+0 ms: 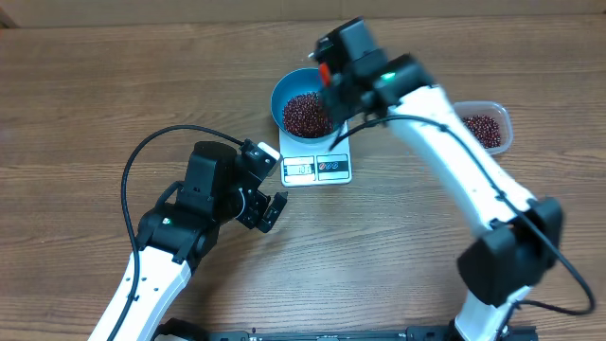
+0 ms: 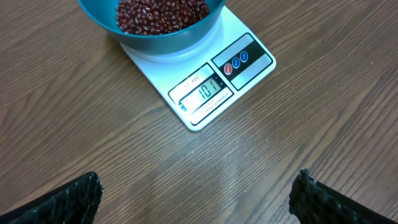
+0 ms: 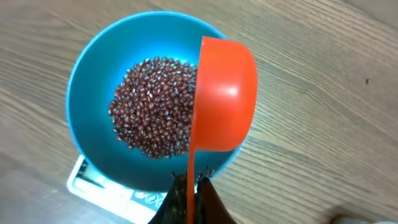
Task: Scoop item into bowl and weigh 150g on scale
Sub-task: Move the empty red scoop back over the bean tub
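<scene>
Right end effector (image 3: 189,198) pinches an orange scoop (image 3: 224,93), tipped sideways over the blue bowl (image 3: 93,81) of beans (image 3: 152,106) on the scale (image 2: 211,87); left end effector (image 1: 268,210) hangs spread wide nearby.

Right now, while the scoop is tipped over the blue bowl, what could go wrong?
1. The orange scoop, held by the right tool, hangs across the rim of the blue bowl, so beans may fall onto the table.
2. If the scoop presses on the bowl, the scale may read falsely.
3. The display seems to show 101; one more full scoop might pass the target.
</scene>
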